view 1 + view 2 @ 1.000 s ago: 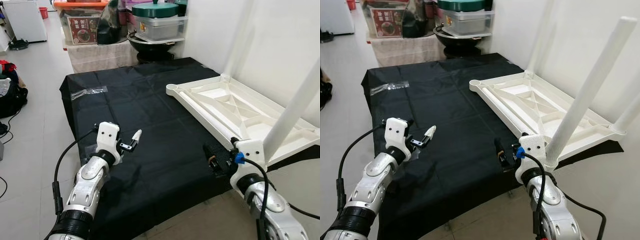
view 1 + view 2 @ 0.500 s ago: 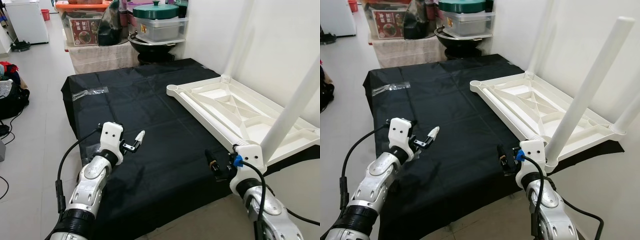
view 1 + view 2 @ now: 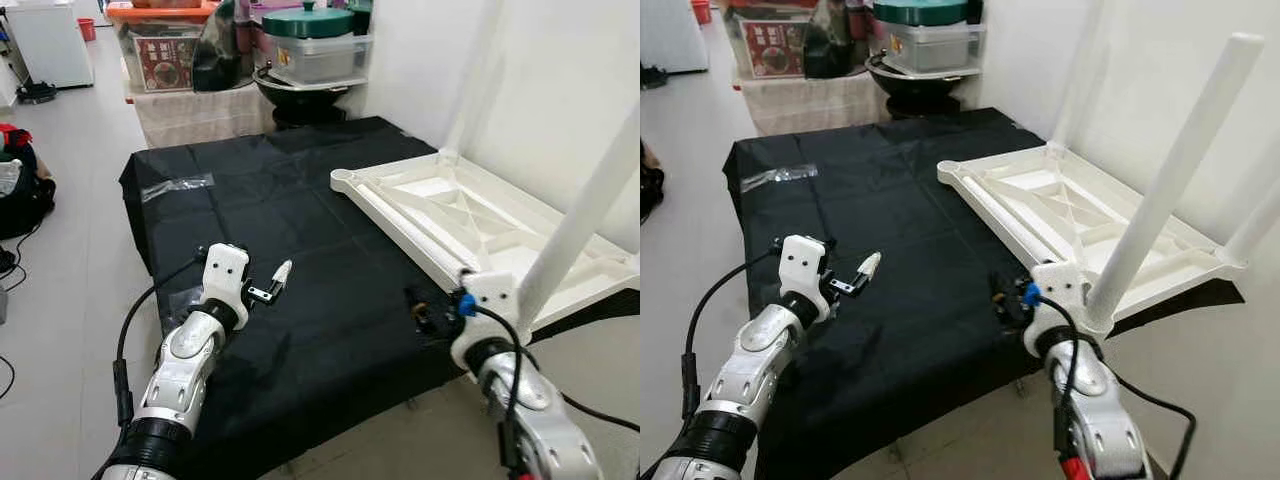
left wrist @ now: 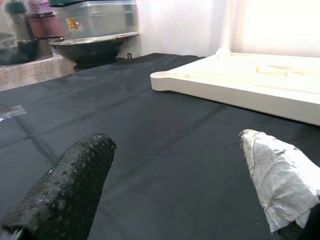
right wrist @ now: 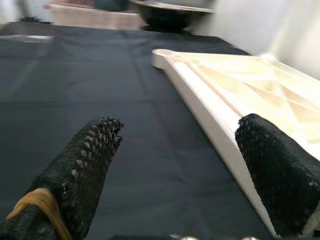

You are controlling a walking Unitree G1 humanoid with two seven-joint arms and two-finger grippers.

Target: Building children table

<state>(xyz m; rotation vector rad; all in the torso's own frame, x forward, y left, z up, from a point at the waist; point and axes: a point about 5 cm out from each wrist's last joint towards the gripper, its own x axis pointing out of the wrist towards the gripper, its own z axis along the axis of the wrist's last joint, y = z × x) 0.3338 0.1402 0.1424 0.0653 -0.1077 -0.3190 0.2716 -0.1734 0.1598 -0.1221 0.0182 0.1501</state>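
Room with pale tiled floor [image 3: 70, 190] and white wall [image 3: 530, 90]. Black cloth [image 3: 300, 230] spread low — white table top [image 3: 470, 215] upside down on its right side, legs [image 3: 1170, 190] up. Left gripper [image 3: 272, 283] and right gripper [image 3: 420, 312] over cloth — both spread, empty.

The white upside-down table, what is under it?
The white table lies upside down on a black cloth. Whatever the cloth covers cannot be seen.

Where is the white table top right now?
The white table top lies upside down on the black cloth, on the robot's right side next to the wall, with the right gripper open just before its near edge.
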